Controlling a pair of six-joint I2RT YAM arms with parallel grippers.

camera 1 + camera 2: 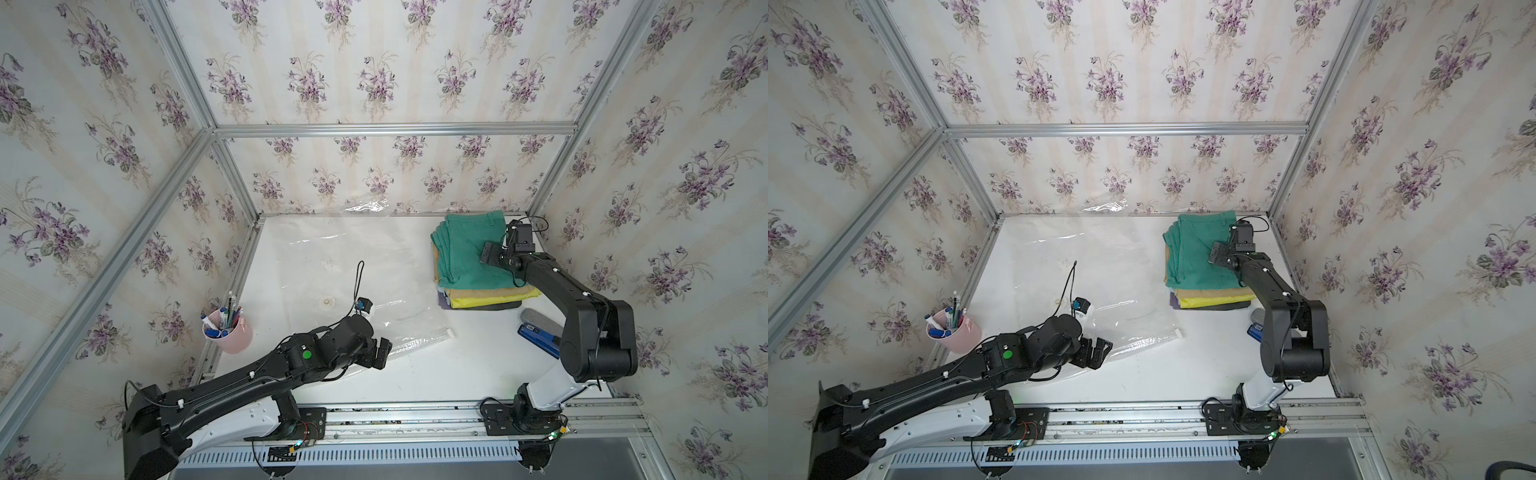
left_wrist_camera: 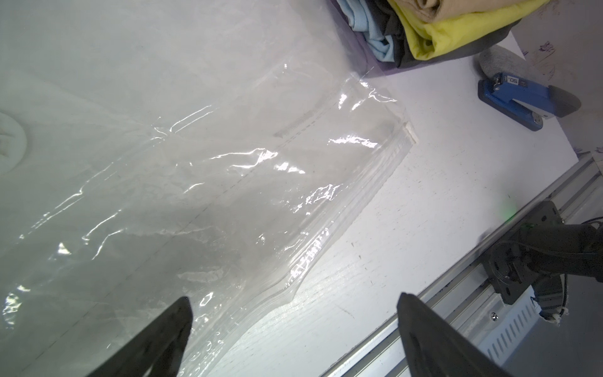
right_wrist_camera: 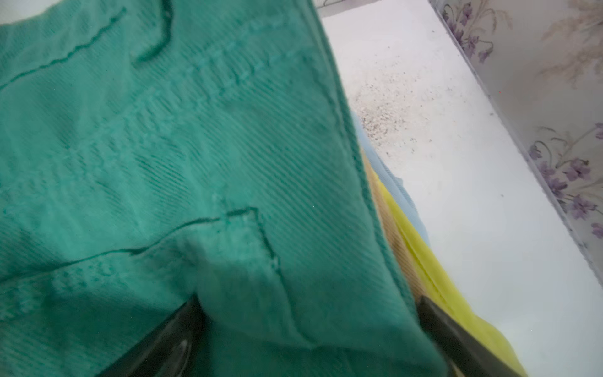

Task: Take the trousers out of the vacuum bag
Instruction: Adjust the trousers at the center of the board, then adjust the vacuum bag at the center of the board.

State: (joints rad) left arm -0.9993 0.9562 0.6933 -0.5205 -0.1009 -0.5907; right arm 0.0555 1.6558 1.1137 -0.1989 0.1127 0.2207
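My left gripper (image 2: 293,300) stood wide open over the zip edge of the vacuum bag (image 1: 353,266), which lay flat on the table (image 1: 436,374). My right gripper (image 3: 308,303) gaped just as wide, fingers down on the teal pair (image 3: 163,147) topping the trousers (image 1: 490,297) stacked beside the bag. A pink cup (image 1: 235,336) held pens (image 1: 226,316).

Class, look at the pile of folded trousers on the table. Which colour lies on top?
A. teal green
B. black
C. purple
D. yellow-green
A: in both top views the teal green trousers lie uppermost, with the tan trousers and yellow-green trousers showing beneath them.
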